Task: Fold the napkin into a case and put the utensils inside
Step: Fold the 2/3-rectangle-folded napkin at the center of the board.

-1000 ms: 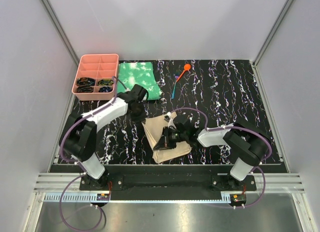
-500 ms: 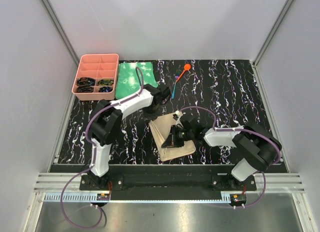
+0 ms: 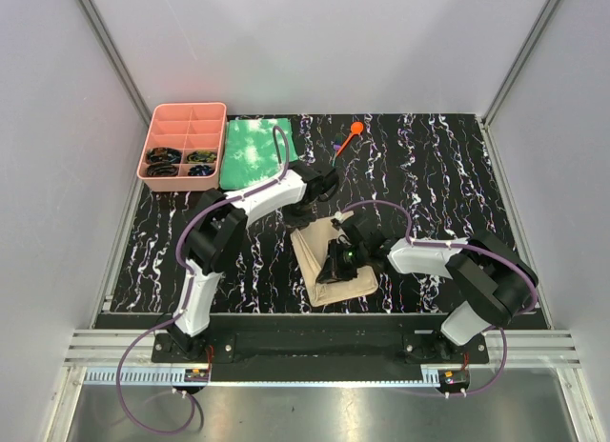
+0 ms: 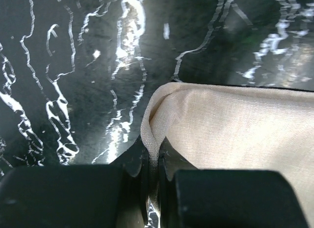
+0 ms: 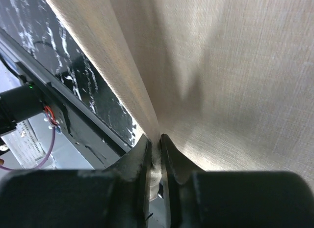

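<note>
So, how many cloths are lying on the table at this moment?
2. The tan napkin lies at the front centre, between the two arms. The green cloth lies at the back left, beside the pink tray.

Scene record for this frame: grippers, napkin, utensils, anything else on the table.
napkin: on table, partly folded, pinched by both grippers
left gripper: shut on napkin edge
right gripper: shut on a napkin fold
spoon: orange, on table beyond napkin, not inside it
green cloth: flat, beside tray
tray: far left corner, dark items in near compartments
</note>
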### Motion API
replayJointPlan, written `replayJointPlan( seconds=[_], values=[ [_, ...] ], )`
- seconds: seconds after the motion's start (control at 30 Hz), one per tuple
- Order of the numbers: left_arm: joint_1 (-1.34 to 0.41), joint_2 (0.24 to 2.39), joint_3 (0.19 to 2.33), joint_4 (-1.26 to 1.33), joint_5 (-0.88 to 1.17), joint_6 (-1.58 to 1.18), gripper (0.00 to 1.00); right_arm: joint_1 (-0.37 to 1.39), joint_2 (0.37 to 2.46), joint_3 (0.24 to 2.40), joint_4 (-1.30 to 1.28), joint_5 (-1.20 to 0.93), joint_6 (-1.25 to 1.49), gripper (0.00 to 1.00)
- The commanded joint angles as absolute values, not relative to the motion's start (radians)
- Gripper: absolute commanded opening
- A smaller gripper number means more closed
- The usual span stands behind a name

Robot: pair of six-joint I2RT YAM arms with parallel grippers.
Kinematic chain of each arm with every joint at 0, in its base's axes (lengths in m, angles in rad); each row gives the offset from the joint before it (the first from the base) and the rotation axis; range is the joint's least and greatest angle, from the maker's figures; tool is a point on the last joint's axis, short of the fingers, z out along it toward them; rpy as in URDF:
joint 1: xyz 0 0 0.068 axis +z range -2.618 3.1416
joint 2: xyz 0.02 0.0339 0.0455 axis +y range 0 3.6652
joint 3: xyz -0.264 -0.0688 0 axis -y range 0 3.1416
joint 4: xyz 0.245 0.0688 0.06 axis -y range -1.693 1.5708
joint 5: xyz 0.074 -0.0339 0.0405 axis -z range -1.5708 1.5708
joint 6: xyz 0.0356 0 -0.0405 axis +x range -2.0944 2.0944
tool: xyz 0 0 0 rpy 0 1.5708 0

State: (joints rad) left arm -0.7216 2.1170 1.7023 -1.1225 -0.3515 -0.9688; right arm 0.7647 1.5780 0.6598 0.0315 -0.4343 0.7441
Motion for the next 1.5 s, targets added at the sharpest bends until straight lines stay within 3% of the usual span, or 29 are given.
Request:
replayJointPlan(
  seconds=[0.0, 0.27, 0.43, 0.67, 0.7, 0.77, 0.97, 1.03, 1.17, 1.27, 1.3, 1.4, 1.47],
  values=[
    [-0.716, 2.125, 1.767, -1.037, -0.506, -0.957, 0.00, 0.767, 1.582, 0.629, -0.164, -0.448, 0.689, 0.20],
    [-0.721, 2.140, 1.749, -0.983, -0.457, -0.963, 0.00, 0.752, 1.551, 0.630, -0.216, -0.405, 0.664, 0.37],
    [-0.724, 2.140, 1.753, -0.974, -0.453, -0.960, 0.00, 0.750, 1.520, 0.650, -0.244, -0.419, 0.650, 0.54],
    [-0.729, 2.128, 1.743, -0.962, -0.443, -0.959, 0.00, 0.750, 1.560, 0.732, -0.302, -0.376, 0.598, 0.60],
    [-0.729, 2.129, 1.741, -0.962, -0.442, -0.956, 0.00, 0.752, 1.563, 0.750, -0.317, -0.371, 0.588, 0.59],
    [-0.730, 2.123, 1.738, -0.959, -0.440, -0.946, 0.00, 0.749, 1.562, 0.755, -0.327, -0.353, 0.592, 0.41],
    [-0.730, 2.086, 1.718, -0.924, -0.434, -0.891, 0.00, 0.747, 1.539, 0.718, -0.284, -0.380, 0.618, 0.06],
    [-0.730, 2.066, 1.720, -0.919, -0.431, -0.858, 0.00, 0.749, 1.533, 0.680, -0.229, -0.449, 0.629, 0.00],
    [-0.733, 2.000, 1.671, -0.882, -0.442, -0.808, 0.00, 0.749, 1.517, 0.635, -0.103, -0.552, 0.676, 0.00],
    [-0.733, 1.947, 1.597, -0.810, -0.382, -0.750, 0.00, 0.749, 1.503, 0.659, -0.104, -0.571, 0.678, 0.18],
    [-0.733, 1.936, 1.580, -0.783, -0.368, -0.729, 0.00, 0.749, 1.500, 0.667, -0.106, -0.574, 0.683, 0.29],
    [-0.733, 1.887, 1.497, -0.717, -0.318, -0.694, 0.00, 0.729, 1.493, 0.706, -0.124, -0.584, 0.678, 0.43],
    [-0.733, 1.861, 1.453, -0.704, -0.319, -0.680, 0.00, 0.686, 1.471, 0.719, -0.135, -0.597, 0.677, 0.60]
  ],
)
